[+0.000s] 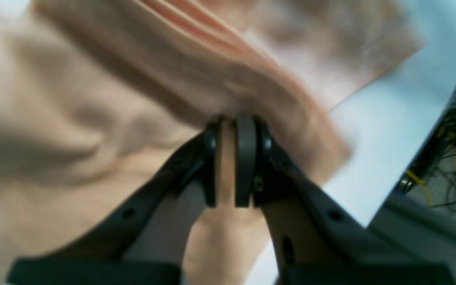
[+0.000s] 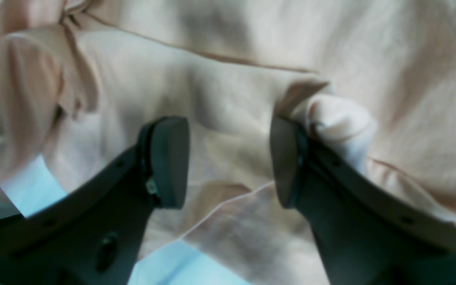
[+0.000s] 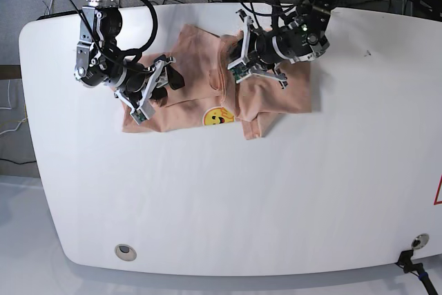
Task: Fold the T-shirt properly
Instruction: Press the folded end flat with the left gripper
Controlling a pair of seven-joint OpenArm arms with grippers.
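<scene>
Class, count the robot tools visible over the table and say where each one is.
2. The left tool is pinching a ridge of the T-shirt near its middle; the right tool hovers open over the shirt's other end.

peach T-shirt (image 3: 269, 94), yellow smiley print (image 3: 218, 117), white table (image 3: 242, 198)

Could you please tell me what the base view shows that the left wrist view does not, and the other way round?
Only the base view shows the yellow smiley-face print, the open right gripper and the whole white table. Only the left wrist view shows close up that the left gripper is shut on a pinched ridge of cloth. Both show the crumpled peach cotton T-shirt lying on the table.
</scene>
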